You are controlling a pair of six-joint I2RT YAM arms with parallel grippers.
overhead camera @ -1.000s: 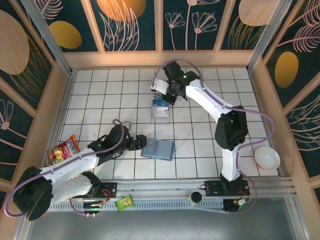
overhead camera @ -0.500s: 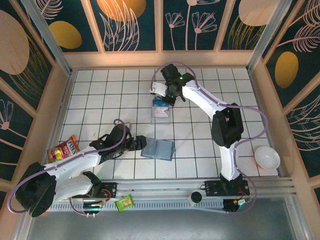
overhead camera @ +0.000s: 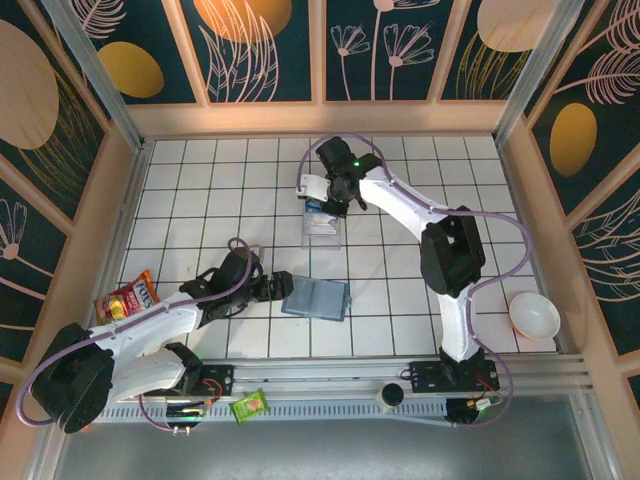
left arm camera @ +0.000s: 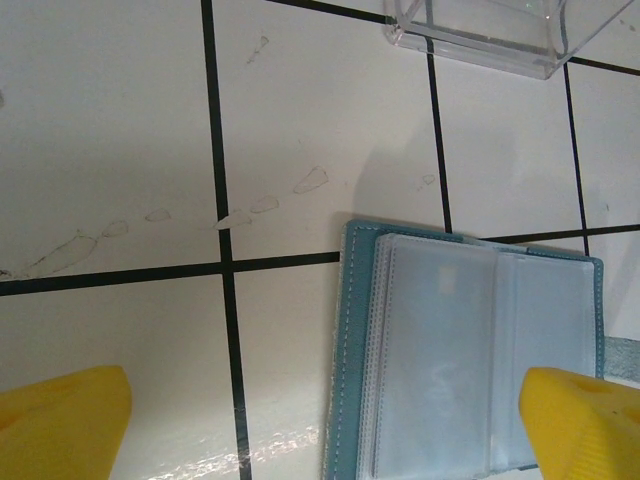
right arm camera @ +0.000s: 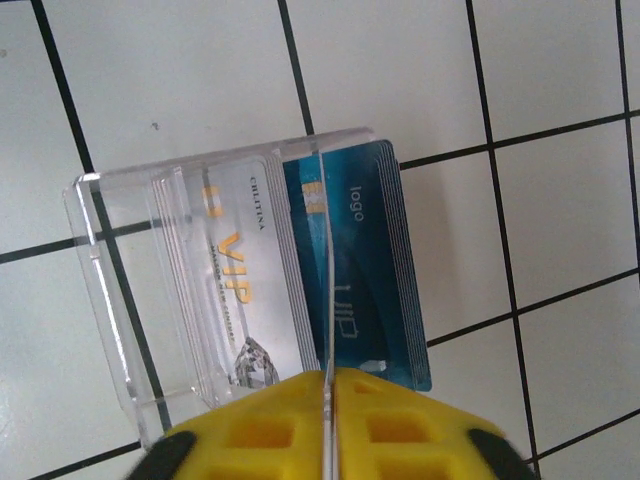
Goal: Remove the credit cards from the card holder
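The teal card holder (overhead camera: 316, 298) lies open on the white tiles, its clear inner pockets (left arm camera: 470, 350) facing up. My left gripper (overhead camera: 275, 285) hovers over its left edge, open, with one yellow fingertip (left arm camera: 60, 420) left of it and the other (left arm camera: 590, 420) over its right panel. Further back, my right gripper (overhead camera: 325, 205) is over a clear plastic case (right arm camera: 150, 300). It is shut (right arm camera: 328, 385) on a thin credit card (right arm camera: 325, 270) seen edge-on. In the case lie a white VIP card (right arm camera: 240, 290) and a blue card (right arm camera: 370, 270).
The clear case (left arm camera: 480, 30) sits about two tiles beyond the card holder. A snack packet (overhead camera: 127, 298) lies at the left wall, a white bowl (overhead camera: 534, 317) at the right front, and a green packet (overhead camera: 249, 405) on the front rail. Wooden walls enclose the floor.
The right arm's wrist has come down toward the case with the card. The left arm has stayed put.
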